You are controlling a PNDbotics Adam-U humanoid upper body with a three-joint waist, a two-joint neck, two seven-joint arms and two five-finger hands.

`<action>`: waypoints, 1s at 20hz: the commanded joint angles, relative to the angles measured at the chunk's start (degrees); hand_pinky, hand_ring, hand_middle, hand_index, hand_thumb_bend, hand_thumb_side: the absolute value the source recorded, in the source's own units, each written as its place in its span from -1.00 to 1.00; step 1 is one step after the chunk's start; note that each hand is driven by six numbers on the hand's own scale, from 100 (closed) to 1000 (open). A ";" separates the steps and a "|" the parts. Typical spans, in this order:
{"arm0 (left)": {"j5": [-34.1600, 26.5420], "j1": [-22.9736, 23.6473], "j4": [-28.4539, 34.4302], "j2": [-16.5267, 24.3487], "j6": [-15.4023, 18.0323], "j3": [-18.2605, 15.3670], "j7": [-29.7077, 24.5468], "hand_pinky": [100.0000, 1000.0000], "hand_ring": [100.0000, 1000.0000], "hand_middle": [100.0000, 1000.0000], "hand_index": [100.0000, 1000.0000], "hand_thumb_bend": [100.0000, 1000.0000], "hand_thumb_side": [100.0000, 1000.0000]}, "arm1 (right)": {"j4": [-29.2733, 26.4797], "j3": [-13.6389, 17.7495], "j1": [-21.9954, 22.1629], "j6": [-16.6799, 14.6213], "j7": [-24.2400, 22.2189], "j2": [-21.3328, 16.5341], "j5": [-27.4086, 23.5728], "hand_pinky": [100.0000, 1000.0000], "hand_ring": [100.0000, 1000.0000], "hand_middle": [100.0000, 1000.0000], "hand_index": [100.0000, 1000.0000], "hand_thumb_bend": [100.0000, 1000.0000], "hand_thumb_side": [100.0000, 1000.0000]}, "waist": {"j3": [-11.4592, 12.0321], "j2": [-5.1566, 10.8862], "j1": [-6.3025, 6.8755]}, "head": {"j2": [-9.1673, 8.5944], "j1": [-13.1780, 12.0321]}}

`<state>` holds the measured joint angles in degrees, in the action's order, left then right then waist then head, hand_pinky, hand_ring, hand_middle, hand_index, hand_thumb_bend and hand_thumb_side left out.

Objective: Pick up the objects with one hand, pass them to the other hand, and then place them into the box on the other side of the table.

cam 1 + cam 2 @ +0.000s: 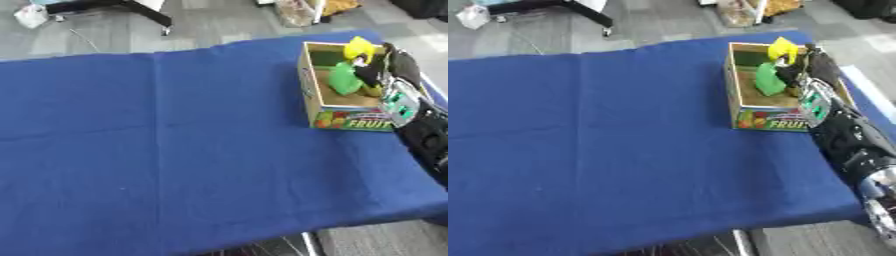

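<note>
Blue table (175, 150), right hand (811, 65) half-hidden.

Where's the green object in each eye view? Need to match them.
Left eye view: green object upper right, inside the fruit box, under the right robot hand.
Right eye view: same spot, slightly further left.
Shared landmark: the box's printed "FRUIT" front panel.

The blue table (175, 150) lies open left of the fruit box (346, 121), whose opening the right hand (802, 67) blocks.
</note>
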<state>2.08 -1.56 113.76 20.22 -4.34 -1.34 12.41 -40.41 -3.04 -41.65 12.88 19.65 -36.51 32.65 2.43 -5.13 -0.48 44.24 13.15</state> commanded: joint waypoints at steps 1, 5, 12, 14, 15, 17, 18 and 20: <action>0.15 -0.16 0.84 0.46 -0.09 -0.79 0.27 0.56 0.36 0.28 0.56 -0.55 0.73 | -7.24 0.76 0.95 -1.29 -2.82 -5.24 -2.71 -0.65 -0.63 -0.56 0.99 -1.00 0.56 | -0.15 1.13 -0.63 | -0.12 -0.49; 0.18 -0.08 0.84 0.47 -0.24 -0.89 0.36 0.56 0.36 0.28 0.56 -0.55 0.73 | -16.66 0.59 4.28 -2.09 -9.12 -8.52 -4.67 -0.54 -0.55 -0.43 1.00 -0.94 0.39 | -0.31 1.20 -0.93 | -0.12 -0.95; 0.50 -0.22 0.84 -0.03 -0.11 -1.65 1.01 0.56 0.36 0.27 0.56 -0.55 0.72 | -42.65 5.94 13.88 -3.63 -7.38 -9.92 -9.78 -0.50 -0.50 -0.44 1.00 -1.00 -0.38 | -0.26 0.98 -1.00 | -0.12 -4.49; 0.65 -0.49 0.84 -0.23 0.03 -1.87 1.30 0.56 0.36 0.27 0.56 -0.55 0.70 | -50.60 7.31 17.38 -3.95 -3.03 -8.46 -13.55 -0.48 -0.47 -0.40 0.98 -1.00 -0.50 | -0.31 0.89 -1.09 | -0.12 -5.53; 0.69 -0.64 0.84 -0.39 0.11 -1.94 1.42 0.56 0.36 0.27 0.56 -0.55 0.70 | -54.47 7.84 19.36 -4.26 -0.25 -7.43 -15.71 -0.48 -0.46 -0.38 0.97 -1.00 -0.53 | -0.36 0.87 -1.15 | -0.12 -6.03; 0.82 -0.83 0.84 -0.74 0.24 -2.02 1.66 0.55 0.35 0.27 0.59 -0.55 0.69 | -60.44 8.28 22.80 -4.86 4.53 -5.42 -18.66 -0.47 -0.46 -0.38 0.94 -1.00 -0.51 | -0.41 0.88 -1.22 | -0.12 -6.95; 0.94 -0.93 0.84 -0.95 0.25 -2.09 1.95 0.55 0.35 0.27 0.59 -0.56 0.69 | -63.25 8.35 24.69 -5.52 6.80 -3.76 -19.70 -0.47 -0.46 -0.39 0.92 -1.00 -0.48 | -0.55 0.86 -1.24 | -0.12 -7.77; 1.03 -1.31 0.84 -1.33 0.39 -2.07 2.63 0.55 0.35 0.28 0.61 -0.56 0.67 | -67.75 7.64 28.28 -6.76 9.43 -0.49 -21.11 -0.47 -0.46 -0.40 0.88 -1.00 -0.34 | -0.81 0.73 -1.21 | -0.12 -9.30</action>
<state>2.84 -2.16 113.74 18.49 -4.07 -2.79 14.52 -104.24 4.13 -13.09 6.74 26.98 -37.35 12.84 1.59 -5.13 -0.97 44.24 4.75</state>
